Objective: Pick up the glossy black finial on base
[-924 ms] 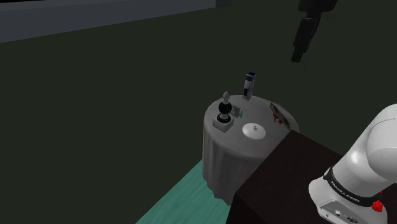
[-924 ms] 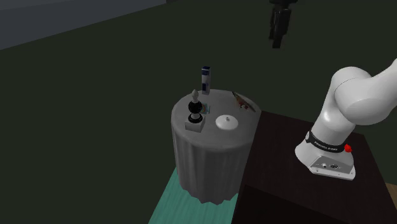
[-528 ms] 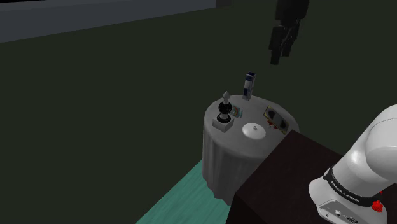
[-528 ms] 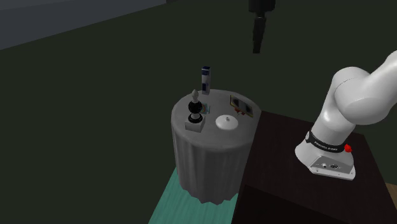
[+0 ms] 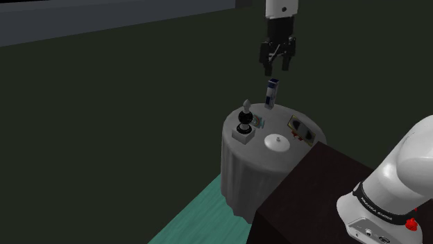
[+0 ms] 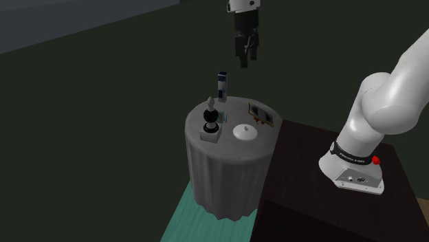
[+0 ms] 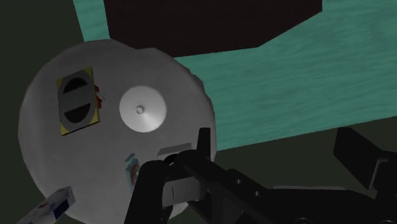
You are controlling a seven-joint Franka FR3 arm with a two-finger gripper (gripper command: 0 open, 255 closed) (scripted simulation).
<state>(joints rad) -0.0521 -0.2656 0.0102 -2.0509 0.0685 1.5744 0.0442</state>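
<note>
The black finial (image 5: 245, 116), a dark ball with a pale pointed tip, stands upright on a light square base (image 5: 243, 136) at the shoulder view's left side of a round draped table (image 5: 239, 180). It also stands there in the second exterior view, finial (image 6: 211, 115) on base (image 6: 210, 134). My gripper (image 5: 277, 67) hangs open high above the table's far edge, over a blue-and-white box, well apart from the finial. The second exterior view has the gripper (image 6: 246, 58) up there too. In the wrist view the gripper (image 7: 248, 153) looks down on the table top, and a finger partly covers the base (image 7: 184, 188).
A blue-and-white box (image 5: 272, 93) stands at the table's far edge. A white round lid (image 5: 277, 142) lies near the middle and a yellow-framed card (image 5: 302, 129) near the dark stand (image 5: 312, 201). A teal rug (image 5: 201, 218) lies beside the table.
The arm has swung to the shoulder view's left and come lower, from the upper right to above the blue-and-white box. The card by the stand now lies flat, face up.
</note>
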